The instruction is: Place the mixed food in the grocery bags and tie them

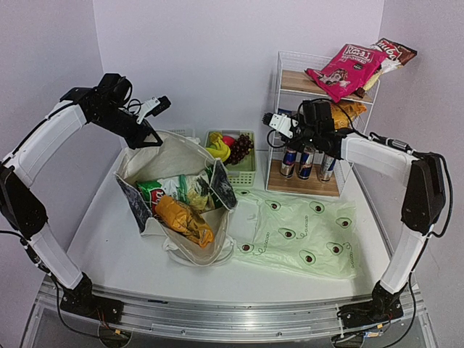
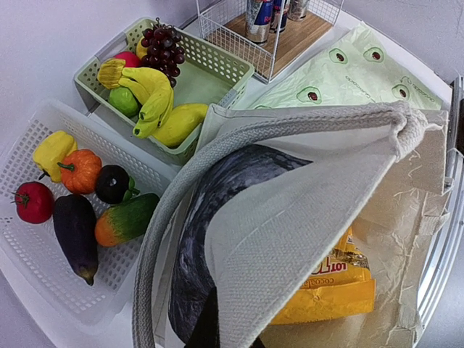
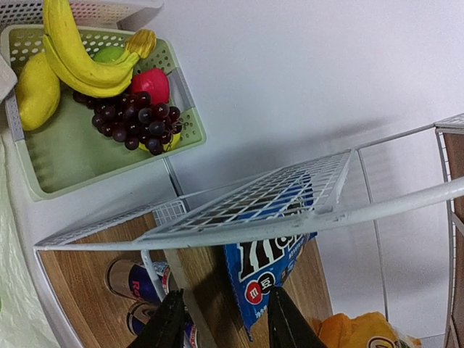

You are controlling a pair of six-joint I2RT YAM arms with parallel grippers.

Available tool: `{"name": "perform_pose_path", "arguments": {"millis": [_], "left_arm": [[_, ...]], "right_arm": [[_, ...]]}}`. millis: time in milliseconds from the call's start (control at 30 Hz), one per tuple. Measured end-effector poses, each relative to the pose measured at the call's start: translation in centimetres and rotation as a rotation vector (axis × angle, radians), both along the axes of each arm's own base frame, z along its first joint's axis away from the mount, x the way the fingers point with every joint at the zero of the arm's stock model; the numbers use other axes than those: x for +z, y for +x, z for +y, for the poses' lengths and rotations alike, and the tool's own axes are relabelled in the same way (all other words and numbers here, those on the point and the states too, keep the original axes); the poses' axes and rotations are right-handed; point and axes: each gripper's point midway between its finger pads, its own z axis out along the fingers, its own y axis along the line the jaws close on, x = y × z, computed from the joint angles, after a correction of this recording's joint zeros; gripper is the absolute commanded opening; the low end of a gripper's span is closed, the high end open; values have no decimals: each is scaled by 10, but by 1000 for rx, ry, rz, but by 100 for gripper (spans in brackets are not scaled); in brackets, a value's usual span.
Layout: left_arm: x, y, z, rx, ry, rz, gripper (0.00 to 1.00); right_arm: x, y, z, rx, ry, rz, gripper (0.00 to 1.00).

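Hovering right claw (image 3: pixel 226 322) half open and empty over blue packet (image 3: pixel 264 279) in rack (image 3: pixel 290 210). Packet looks light, crinkly, slick; I judge a pinch on its sealed edge best. Left claw (image 1: pixel 147 136) is pinched shut on tote (image 1: pixel 185 152) rim. Wrist view shows that packet; top view hides it but shows packets (image 1: pixel 181 214) inside tote.

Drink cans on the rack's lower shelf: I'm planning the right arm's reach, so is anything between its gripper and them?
Yes. In the right wrist view a white upright of the wire rack crosses in front of the drink cans, close by the open right gripper, and the rack's mesh shelf spans above them.
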Motion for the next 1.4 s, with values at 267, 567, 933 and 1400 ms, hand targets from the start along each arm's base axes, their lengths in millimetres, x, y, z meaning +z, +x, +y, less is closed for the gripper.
{"name": "perform_pose_path", "arguments": {"millis": [267, 567, 933, 1400], "left_arm": [[0, 0, 0, 0, 0, 0, 0], [0, 0, 0, 1, 0, -1, 0], [0, 1, 1, 5, 5, -4, 0], [0, 1, 1, 6, 6, -4, 0]], "right_arm": [[8, 2, 1, 10, 55, 7, 35], [13, 9, -9, -15, 75, 3, 33], [8, 22, -11, -36, 111, 21, 36], [-1, 15, -18, -180, 481, 158, 41]]}}
